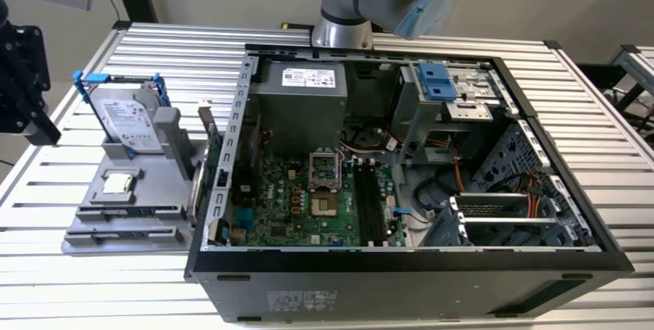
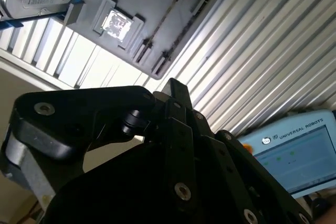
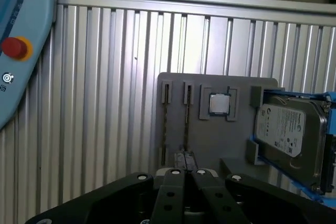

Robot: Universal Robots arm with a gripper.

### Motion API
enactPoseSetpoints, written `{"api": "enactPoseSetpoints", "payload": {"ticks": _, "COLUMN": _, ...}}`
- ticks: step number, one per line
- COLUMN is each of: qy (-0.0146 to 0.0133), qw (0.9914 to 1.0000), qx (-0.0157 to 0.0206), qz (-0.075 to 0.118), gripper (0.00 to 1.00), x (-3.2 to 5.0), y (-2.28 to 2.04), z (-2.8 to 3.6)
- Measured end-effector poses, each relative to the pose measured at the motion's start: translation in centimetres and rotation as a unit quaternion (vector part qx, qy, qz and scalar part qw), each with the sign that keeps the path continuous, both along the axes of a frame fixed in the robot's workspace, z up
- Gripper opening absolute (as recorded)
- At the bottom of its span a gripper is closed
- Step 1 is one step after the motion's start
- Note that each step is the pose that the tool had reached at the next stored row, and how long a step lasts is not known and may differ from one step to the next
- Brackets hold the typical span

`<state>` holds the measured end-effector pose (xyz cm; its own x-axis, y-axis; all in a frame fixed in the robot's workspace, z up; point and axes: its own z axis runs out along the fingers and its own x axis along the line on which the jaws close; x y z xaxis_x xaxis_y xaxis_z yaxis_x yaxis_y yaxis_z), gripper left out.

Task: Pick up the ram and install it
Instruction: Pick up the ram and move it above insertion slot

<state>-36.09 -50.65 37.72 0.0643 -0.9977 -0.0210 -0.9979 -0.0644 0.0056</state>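
The ram shows as two thin strips on edge in the slots of a grey holder [image 3: 210, 140]. One strip [image 3: 187, 124] points toward my gripper [image 3: 185, 162], and both strips [image 2: 157, 24] appear in the second wrist view. My gripper hangs well above and short of the holder, its black fingers [image 2: 173, 90] drawn together with nothing between them. In the exterior view the holder [image 1: 122, 192] lies on the slatted table to the left of the open computer case [image 1: 409, 261]. The long black motherboard slots [image 1: 368, 204] lie on the case floor.
A silver hard drive in a blue frame [image 1: 133, 119] [image 3: 289, 129] stands at the holder's far end, with a small square chip [image 1: 119, 184] [image 3: 219, 103] beside it. A pale blue pendant with a red button [image 3: 16, 51] lies on the table. My black gripper hangs at the exterior view's left edge.
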Motion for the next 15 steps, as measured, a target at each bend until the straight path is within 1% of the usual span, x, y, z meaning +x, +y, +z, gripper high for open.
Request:
{"api": "enactPoseSetpoints", "payload": {"ticks": 4, "qy": 0.0001, "qw": 0.99995, "qx": 0.0000, "qz": 0.009, "gripper": 0.00, "x": 0.00, "y": 0.00, "z": -0.06}}
{"api": "enactPoseSetpoints", "payload": {"ticks": 5, "qy": 0.0005, "qw": 0.99995, "qx": 0.0000, "qz": 0.010, "gripper": 0.00, "x": 0.00, "y": 0.00, "z": -0.07}}
{"api": "enactPoseSetpoints", "payload": {"ticks": 12, "qy": 0.0006, "qw": 0.99995, "qx": 0.0000, "qz": 0.010, "gripper": 0.00, "x": 0.00, "y": 0.01, "z": -0.06}}
{"api": "enactPoseSetpoints", "payload": {"ticks": 13, "qy": 0.0006, "qw": 0.99995, "qx": 0.0000, "qz": 0.010, "gripper": 1.00, "x": 0.00, "y": 0.01, "z": -0.06}}
{"api": "enactPoseSetpoints", "payload": {"ticks": 15, "qy": 0.0006, "qw": 0.99995, "qx": 0.0000, "qz": 0.010, "gripper": 1.00, "x": 0.00, "y": 0.01, "z": -0.06}}
